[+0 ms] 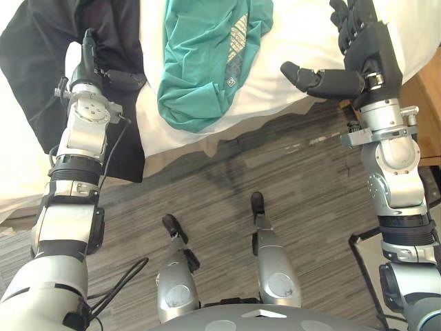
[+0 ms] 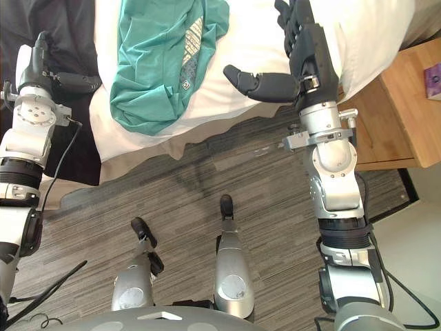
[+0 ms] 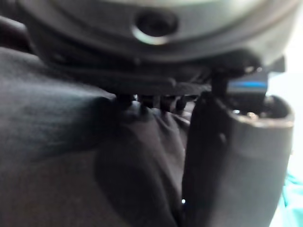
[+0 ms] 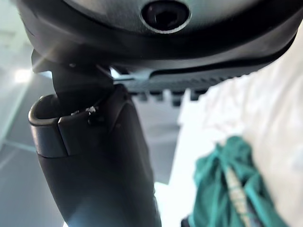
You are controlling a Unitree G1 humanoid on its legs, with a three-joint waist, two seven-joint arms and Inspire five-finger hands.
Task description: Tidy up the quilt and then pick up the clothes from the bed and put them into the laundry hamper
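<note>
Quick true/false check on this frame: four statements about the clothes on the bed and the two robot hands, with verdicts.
1. The green shirt lies on the white quilt. True.
2. The right robot hand grips the green shirt. False: it is open and empty, over the quilt to the right of the shirt and apart from it.
3. The left robot hand is on the black garment. True.
4. The black garment lies on top of the green shirt. False: it lies to the left of the shirt, with white quilt between them.
</note>
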